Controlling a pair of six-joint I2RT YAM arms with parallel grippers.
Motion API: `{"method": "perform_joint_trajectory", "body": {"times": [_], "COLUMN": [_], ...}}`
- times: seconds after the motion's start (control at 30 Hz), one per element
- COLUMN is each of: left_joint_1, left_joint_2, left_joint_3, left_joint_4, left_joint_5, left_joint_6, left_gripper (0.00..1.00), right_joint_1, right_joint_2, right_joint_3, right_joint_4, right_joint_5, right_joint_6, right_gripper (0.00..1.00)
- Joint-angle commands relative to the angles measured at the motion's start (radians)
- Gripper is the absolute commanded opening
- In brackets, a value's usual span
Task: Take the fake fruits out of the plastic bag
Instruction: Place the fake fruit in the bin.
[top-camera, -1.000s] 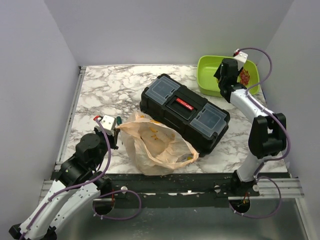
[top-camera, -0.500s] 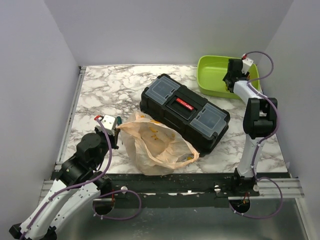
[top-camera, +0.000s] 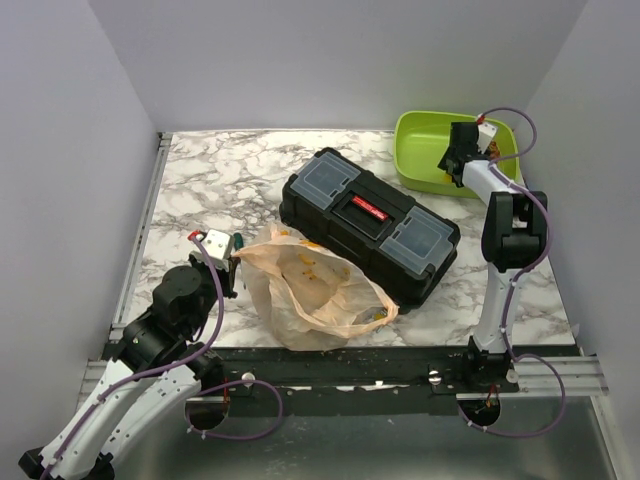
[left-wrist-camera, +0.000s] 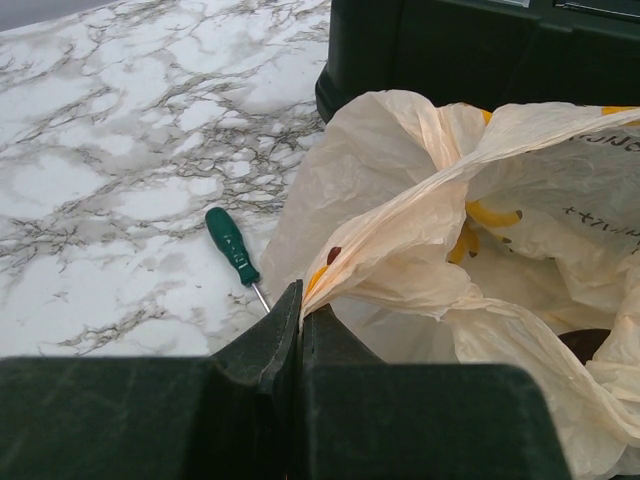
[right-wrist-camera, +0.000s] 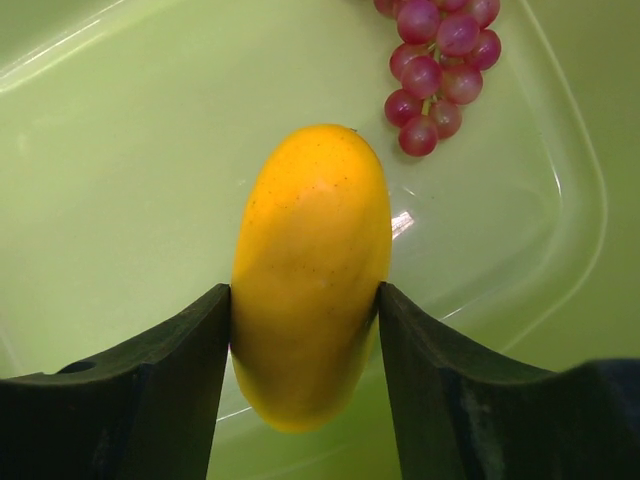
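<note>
Gripping a yellow lemon-like fake fruit (right-wrist-camera: 310, 270) by its sides, the right jaws sit in the green tub (top-camera: 418, 128) beyond the black toolbox's (top-camera: 365, 215) far right end, with a bunch of red grapes (right-wrist-camera: 440, 60) lying in the tub past it. The printed plastic bag (top-camera: 310, 285) slumps on the marble tabletop (top-camera: 220, 180) against the toolbox's near side, its left rim pinched tight in the left jaws. A green-handled screwdriver (left-wrist-camera: 232, 245) lies off the toolbox's near left corner, just beside the bag.

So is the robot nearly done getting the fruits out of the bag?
Partway. The right gripper holds the yellow fruit in its jaws over the green tub, not yet let go; only grapes show there. The left gripper pinches the plastic bag; a dark round shape inside looks like fruit left.
</note>
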Motion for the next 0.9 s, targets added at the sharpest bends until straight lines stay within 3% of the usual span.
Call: {"method": "perform_joint_trajectory", "body": {"times": [0.0, 0.13, 0.53, 0.67, 0.87], "left_joint_1": [0.008, 0.008, 0.010, 0.010, 0.011], "left_joint_2": [-0.001, 0.000, -0.003, -0.003, -0.007], "left_joint_3": [-0.010, -0.009, -0.007, -0.007, -0.007], "left_joint_4": [0.017, 0.017, 0.020, 0.019, 0.019], "left_joint_5": [-0.011, -0.006, 0.010, 0.009, 0.009], "left_joint_6": [0.001, 0.001, 0.000, -0.001, -0.003], "left_gripper": [0.00, 0.00, 0.00, 0.00, 0.00], "right_joint_1": [-0.003, -0.003, 0.024, 0.096, 0.301], "right_joint_2": [0.032, -0.003, -0.309, -0.424, -0.604], "right_joint_3": [0.041, 0.043, -0.138, -0.211, -0.283], "right_joint_4": [-0.037, -0.061, -0.028, -0.016, 0.030], "right_joint_5": [-0.030, -0.050, -0.124, -0.184, -0.193], "right_joint_6": [-0.005, -0.014, 0.003, -0.003, -0.035], "right_gripper": [0.69, 0.82, 0.84, 0.84, 0.84]}}
